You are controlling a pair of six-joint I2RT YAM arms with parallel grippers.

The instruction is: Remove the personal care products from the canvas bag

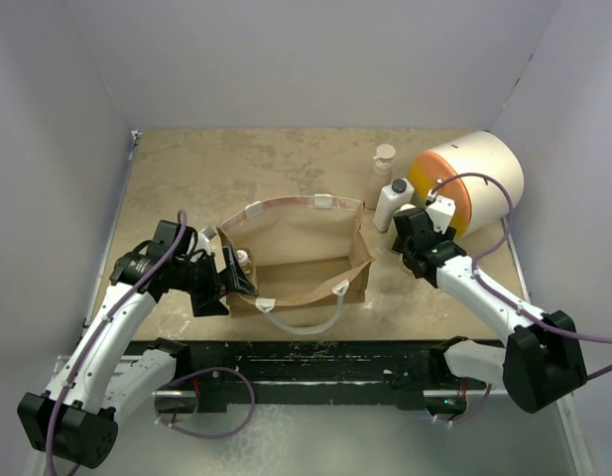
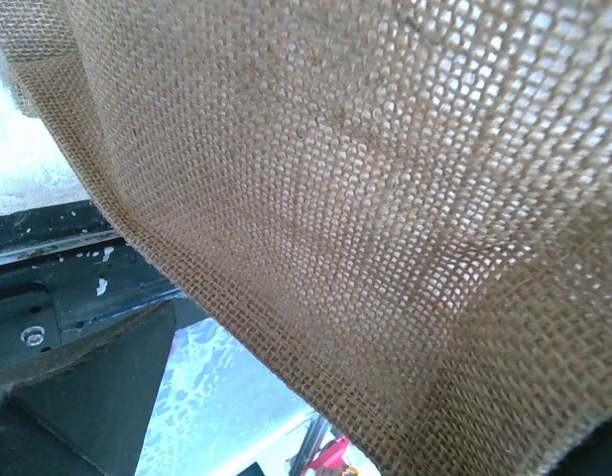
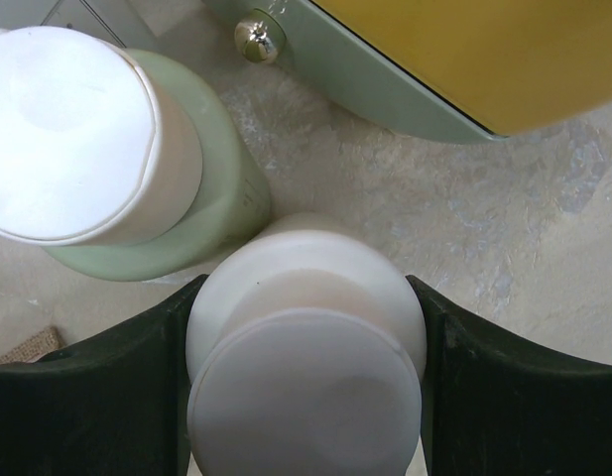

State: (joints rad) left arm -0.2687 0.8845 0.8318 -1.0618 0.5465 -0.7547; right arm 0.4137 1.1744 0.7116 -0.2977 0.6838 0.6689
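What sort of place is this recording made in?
Probably a lab robot test cell, not a home: plain pale walls box in a stone-patterned table, two arms are bolted at its near edge, and staged props like the canvas bag.

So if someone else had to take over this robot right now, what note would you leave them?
The left hand is open, at the left wall of the canvas bag.
The right hand is closed on the cream wide-capped bottle, beside the olive-green bottle.
Done: the tall pump bottle, white black-capped bottle and olive-green bottle stand out on the table.
Left: release the cream wide-capped bottle, then fetch the small white-capped bottle, which seems to sit inside the bag by the left hand.
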